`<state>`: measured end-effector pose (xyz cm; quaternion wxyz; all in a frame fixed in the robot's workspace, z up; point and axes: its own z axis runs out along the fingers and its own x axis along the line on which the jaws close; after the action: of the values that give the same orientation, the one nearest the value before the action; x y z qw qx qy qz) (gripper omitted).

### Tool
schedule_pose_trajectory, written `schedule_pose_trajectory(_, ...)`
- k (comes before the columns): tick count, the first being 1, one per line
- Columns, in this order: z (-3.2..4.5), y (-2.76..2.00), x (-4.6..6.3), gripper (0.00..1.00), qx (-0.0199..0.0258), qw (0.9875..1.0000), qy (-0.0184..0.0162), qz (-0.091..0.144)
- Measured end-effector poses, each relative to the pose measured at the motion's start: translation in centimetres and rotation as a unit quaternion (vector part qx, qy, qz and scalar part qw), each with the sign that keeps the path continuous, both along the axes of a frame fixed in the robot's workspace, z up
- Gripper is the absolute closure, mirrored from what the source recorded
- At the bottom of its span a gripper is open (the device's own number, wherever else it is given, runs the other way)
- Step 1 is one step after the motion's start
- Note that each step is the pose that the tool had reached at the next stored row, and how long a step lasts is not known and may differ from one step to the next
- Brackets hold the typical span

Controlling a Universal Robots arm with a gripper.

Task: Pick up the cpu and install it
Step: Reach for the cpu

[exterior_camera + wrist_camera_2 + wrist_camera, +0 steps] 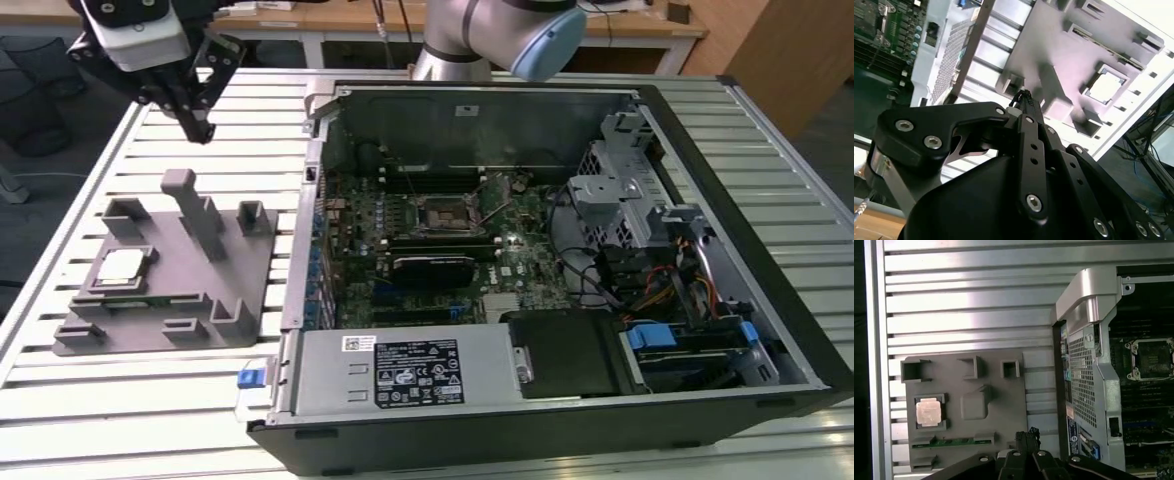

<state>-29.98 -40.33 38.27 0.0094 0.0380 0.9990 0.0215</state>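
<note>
The cpu (120,266) lies flat, silver top up, in a square recess of the grey plastic tray (187,318) on the table at the exterior view's left. Both wrist views show it too, cpu (1106,86) and cpu (929,411), seated in the tray (1004,405). My gripper (202,132) hangs well above the table, over the tray's side toward the case and apart from the cpu. Its fingertips (1026,434) are together with nothing between them. The dark socket frame (445,213) sits mid-motherboard inside the open computer case (694,150).
The tray carries several upright posts (194,205) between my gripper and the cpu. The case's metal wall (1089,300) stands beside the tray. A slatted metal table (120,400) lies underneath. The arm's base (467,40) rises behind the case.
</note>
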Motion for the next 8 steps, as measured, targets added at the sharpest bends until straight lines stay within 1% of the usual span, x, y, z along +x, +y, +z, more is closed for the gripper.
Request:
schedule_pose_trajectory(4, -0.12, -0.15, -1.3, 0.89, 0.0000, 1.0000, 0.0001, 0.000)
schedule_pose_trajectory(8, -0.18, -0.15, -3.0, 0.89, 0.0000, 1.0000, 0.0000, 0.000)
